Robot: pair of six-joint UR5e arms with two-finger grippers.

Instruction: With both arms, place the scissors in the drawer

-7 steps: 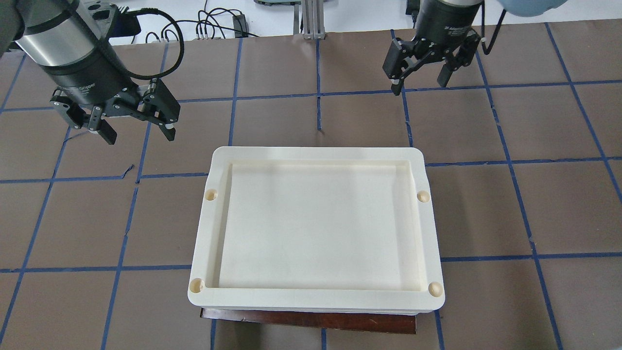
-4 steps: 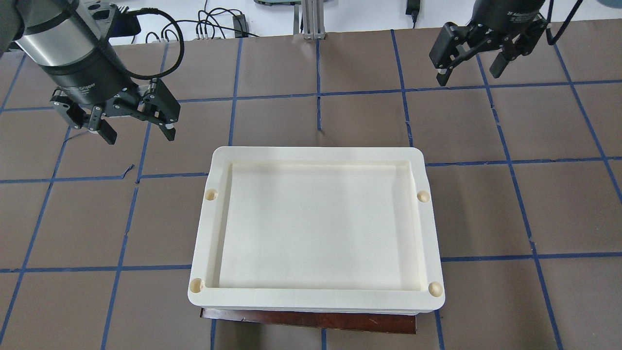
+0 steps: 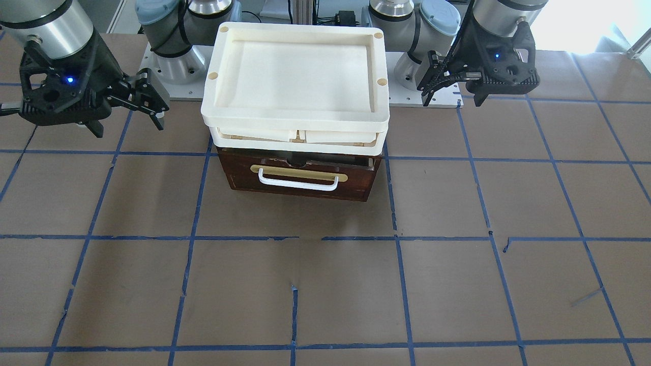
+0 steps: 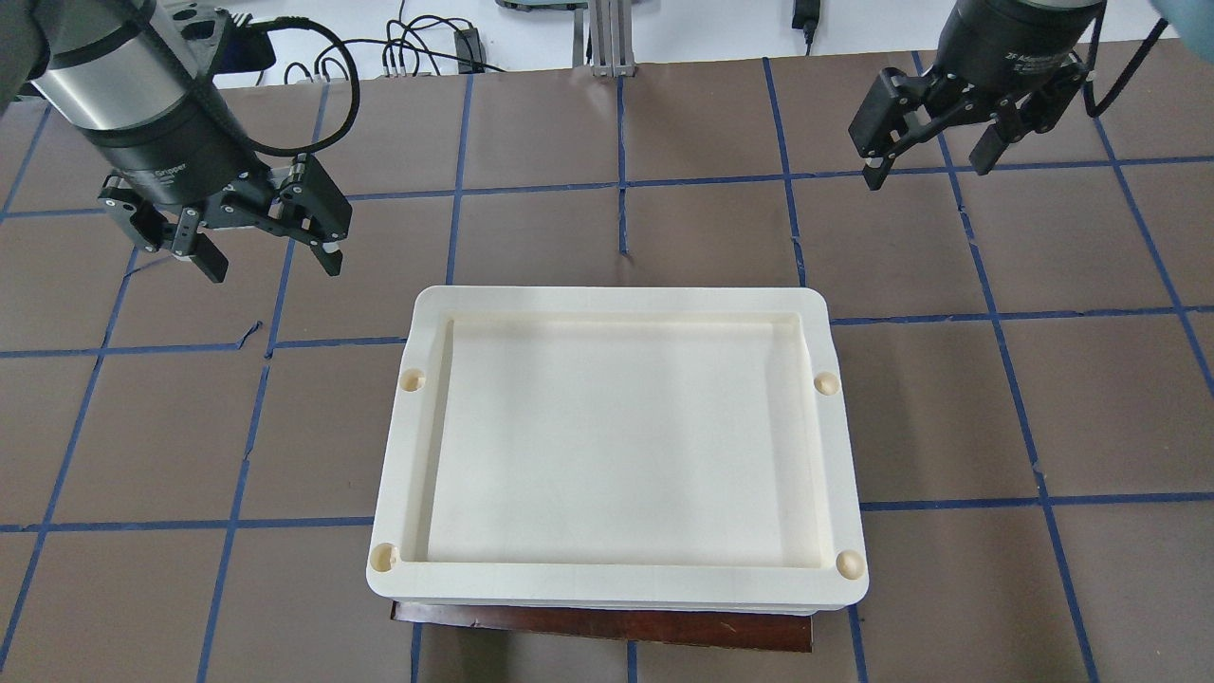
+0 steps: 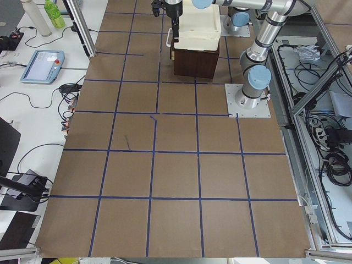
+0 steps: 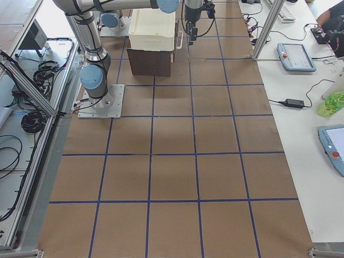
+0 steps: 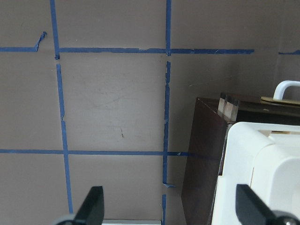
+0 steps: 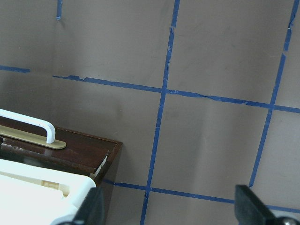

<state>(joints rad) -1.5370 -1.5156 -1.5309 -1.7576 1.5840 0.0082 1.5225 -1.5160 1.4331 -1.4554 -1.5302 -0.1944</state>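
Drawer [image 3: 297, 174]: dark reddish-brown wood, with a brass plate and white bar handle on the front; set under stacked cream trays [image 3: 295, 119].
Left gripper [image 4: 272, 266]: jaws spread; held well apart from the drawer.
Right gripper [image 4: 927, 171]: jaws spread; held well apart from the drawer.

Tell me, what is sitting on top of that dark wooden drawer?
Stacked cream trays sit on it; the top tray holds nothing. They cover the drawer from above, so its inside is hidden.

Overhead, front, sides, wrists; shared drawer [image 3: 305, 176]
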